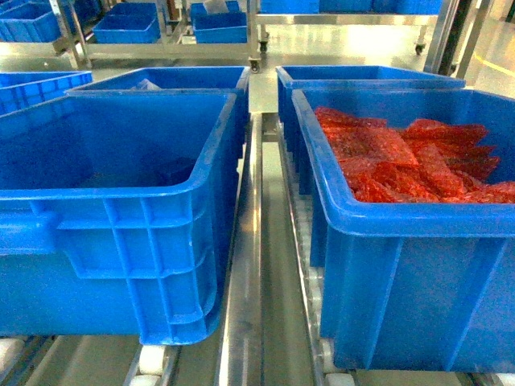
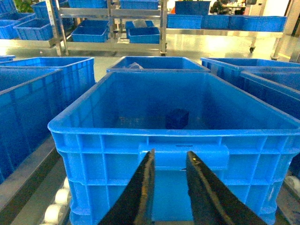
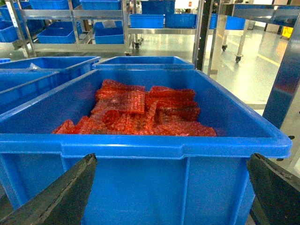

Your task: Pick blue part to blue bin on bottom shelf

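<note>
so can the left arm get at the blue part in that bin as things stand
Probably yes: the left end effector sits outside the bin's near wall, open, and the blue part lies uncovered inside, reachable over the rim.

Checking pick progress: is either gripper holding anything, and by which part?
Nothing held. The left gripper and right gripper are both open and empty, outside their bins.

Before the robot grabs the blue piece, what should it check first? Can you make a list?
1. Blue part found: ok, it sits on the floor of the left bin, near the far wall.
2. Left gripper open: ok, with a narrow gap and nothing held.
3. Left gripper over the bin: not ok, it is outside, in front of the near wall.
4. Right gripper out of the way: ok, wide open by the bin of red bags.
5. Path to the part free: ok, nothing else shows inside that bin.
6. Bottom-shelf bin located: cannot tell, no view clearly shows it.
</note>
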`<state>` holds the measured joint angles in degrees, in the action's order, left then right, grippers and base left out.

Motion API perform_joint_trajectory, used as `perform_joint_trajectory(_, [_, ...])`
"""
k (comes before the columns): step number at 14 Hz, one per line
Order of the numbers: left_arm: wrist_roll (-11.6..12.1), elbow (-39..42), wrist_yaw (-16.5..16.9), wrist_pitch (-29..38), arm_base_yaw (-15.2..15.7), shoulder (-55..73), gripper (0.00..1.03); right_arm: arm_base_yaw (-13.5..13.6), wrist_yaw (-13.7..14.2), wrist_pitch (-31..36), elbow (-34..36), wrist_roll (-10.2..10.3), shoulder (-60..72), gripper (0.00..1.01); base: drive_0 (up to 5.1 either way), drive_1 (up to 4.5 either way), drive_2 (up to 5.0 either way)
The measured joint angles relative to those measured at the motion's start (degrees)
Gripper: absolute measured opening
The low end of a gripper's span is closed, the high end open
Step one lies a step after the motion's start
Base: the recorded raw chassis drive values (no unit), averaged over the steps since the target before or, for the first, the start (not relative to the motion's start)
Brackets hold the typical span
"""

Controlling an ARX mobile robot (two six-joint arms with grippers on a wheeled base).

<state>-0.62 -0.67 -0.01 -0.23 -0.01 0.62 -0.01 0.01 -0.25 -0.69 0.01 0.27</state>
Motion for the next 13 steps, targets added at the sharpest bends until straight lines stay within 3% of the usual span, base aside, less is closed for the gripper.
perform_joint_trajectory(6, [0.00, 0.00, 0.00, 0.00, 0.00, 0.00, 0.95, 0.00, 0.00, -0.02, 0.00, 0.00, 0.00, 0.98, 0.0, 0.00, 0.0])
perform_joint_trajectory(13, [0.04, 0.00, 0.02, 0.00, 0.00, 0.00, 0.98, 0.00, 0.00, -0.02, 0.00, 0.00, 0.00, 0.98, 0.0, 0.00, 0.0])
